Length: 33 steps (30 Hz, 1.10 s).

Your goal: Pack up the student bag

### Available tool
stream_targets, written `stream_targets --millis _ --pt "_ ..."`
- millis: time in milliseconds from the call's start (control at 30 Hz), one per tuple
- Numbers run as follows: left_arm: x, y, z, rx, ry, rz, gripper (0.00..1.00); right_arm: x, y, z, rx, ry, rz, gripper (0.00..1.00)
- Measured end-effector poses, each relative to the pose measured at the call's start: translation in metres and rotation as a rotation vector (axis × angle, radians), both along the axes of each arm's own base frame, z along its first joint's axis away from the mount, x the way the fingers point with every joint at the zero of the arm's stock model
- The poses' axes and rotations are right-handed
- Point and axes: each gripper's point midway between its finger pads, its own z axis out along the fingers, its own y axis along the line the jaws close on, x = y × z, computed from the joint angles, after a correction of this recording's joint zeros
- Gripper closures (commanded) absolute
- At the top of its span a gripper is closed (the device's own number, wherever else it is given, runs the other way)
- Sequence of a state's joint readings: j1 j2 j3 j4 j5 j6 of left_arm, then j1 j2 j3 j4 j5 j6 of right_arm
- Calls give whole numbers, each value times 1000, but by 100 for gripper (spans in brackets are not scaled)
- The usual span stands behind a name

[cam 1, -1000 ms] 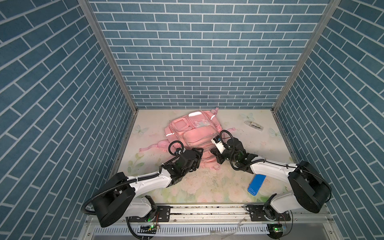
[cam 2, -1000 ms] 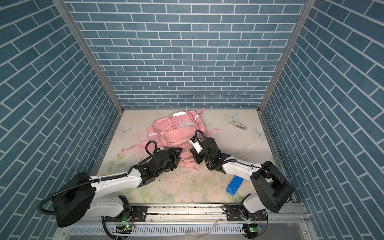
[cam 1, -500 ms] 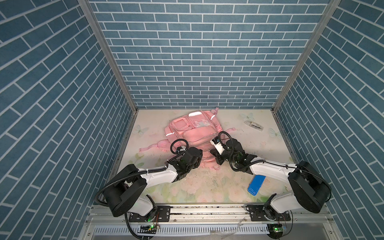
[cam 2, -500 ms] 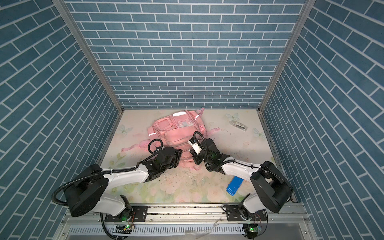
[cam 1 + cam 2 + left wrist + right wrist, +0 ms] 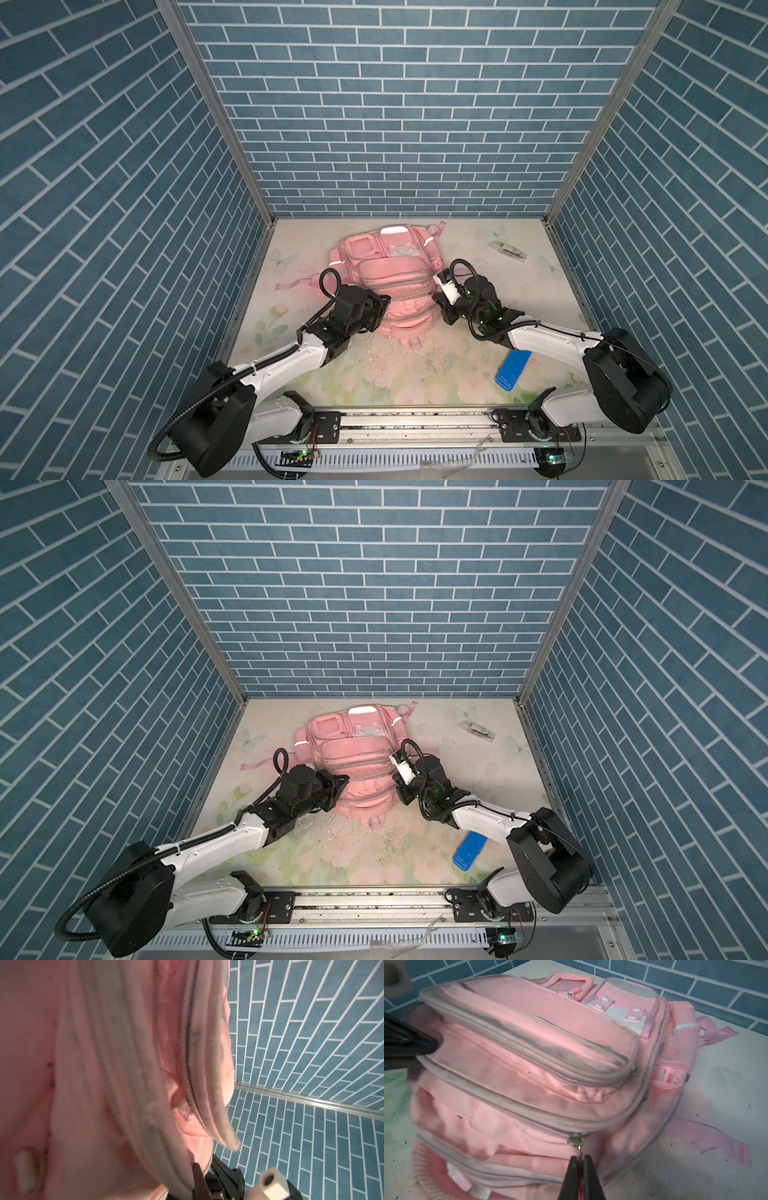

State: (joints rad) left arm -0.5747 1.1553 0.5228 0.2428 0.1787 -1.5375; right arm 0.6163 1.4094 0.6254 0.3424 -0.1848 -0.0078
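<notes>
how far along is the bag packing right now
Early. Nothing looks packed: the blue case and clear packet lie on the table outside the student bag. In hand: the right gripper is shut on a zip pull, the left gripper shut on fabric at the bag's opposite side. Left: open the compartment, load both items, zip up.

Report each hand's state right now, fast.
Left hand: closed, seemingly pinching the student bag's side fabric.
Right hand: closed on a zipper pull on the bag's front.
</notes>
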Motion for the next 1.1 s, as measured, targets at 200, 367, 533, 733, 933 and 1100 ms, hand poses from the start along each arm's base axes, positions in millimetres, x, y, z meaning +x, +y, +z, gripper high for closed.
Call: stream_targets --millis 200,367,533,733,933,1100 --pt "-12 9 6 15 -5 -113 100 17 -19 -4 6 8 -22 100" --pt "-20 11 6 22 3 -205 100 35 -24 -9 13 38 -21 100" --pt "-23 11 13 25 -10 -268 100 62 -20 -9 5 56 -29 100" --pt "-28 9 20 36 -28 -339 100 89 -19 -16 -18 88 -57 100" --pt "-30 12 22 45 -38 -377 100 108 -16 -24 -49 114 -50 100" --pt "-26 12 29 57 -69 -386 100 117 -9 -28 -57 138 -26 100"
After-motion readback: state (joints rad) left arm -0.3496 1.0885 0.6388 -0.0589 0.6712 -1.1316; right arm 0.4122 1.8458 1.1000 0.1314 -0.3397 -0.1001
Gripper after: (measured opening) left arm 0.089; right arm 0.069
